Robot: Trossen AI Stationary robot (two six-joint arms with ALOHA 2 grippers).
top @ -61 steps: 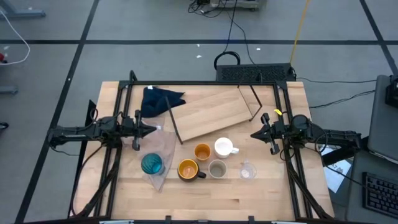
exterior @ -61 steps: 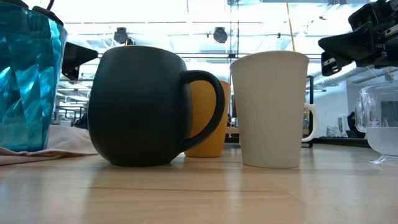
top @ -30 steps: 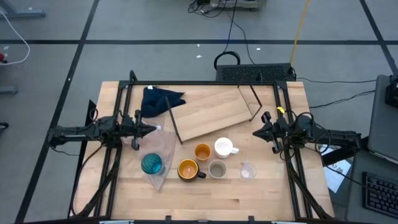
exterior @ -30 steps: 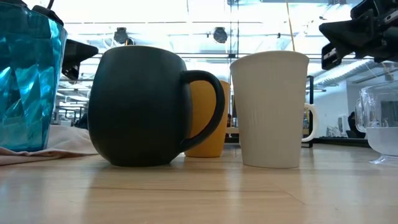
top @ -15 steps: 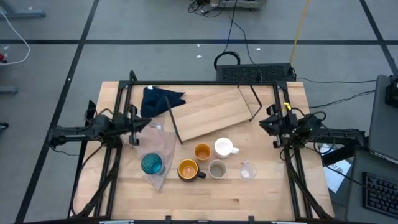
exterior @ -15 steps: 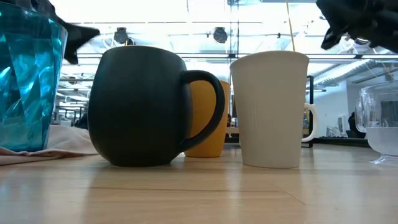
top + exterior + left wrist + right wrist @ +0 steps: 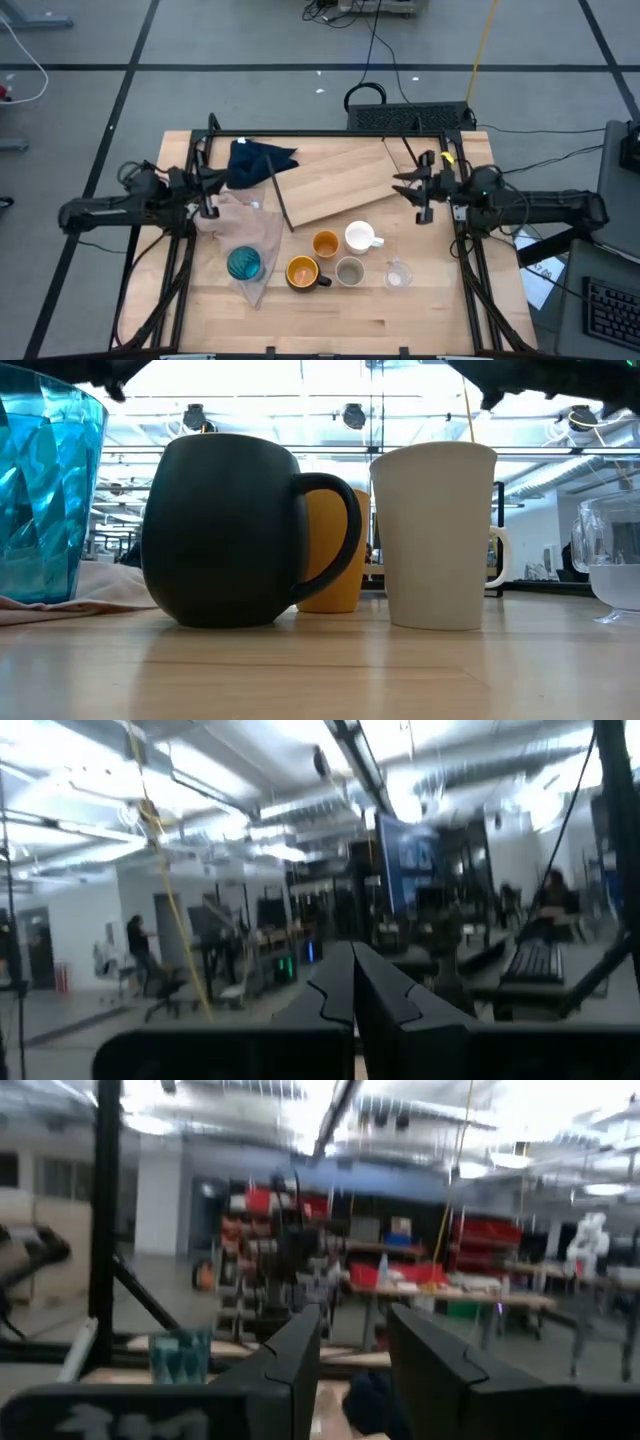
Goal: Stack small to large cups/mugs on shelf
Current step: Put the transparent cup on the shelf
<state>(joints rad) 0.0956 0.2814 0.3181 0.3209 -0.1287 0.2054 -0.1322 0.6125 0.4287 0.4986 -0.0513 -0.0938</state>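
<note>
Fingers of our right gripper (image 7: 408, 185) stand partly apart and empty, hovering over the shelf's (image 7: 340, 185) right end; our left gripper (image 7: 216, 190) is pinched together, holding nothing, above the pinkish cloth (image 7: 245, 232). A dark blue cloth (image 7: 255, 160) lies against the shelf's left end. We count six cups in front of the shelf: teal tumbler (image 7: 243, 264), dark mug (image 7: 303, 272), orange cup (image 7: 325, 244), white mug (image 7: 360, 237), grey-beige cup (image 7: 350, 271), clear cup (image 7: 398, 275).

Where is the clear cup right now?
High view: the clear cup stands rightmost in the front row, right of the grey-beige cup.
</note>
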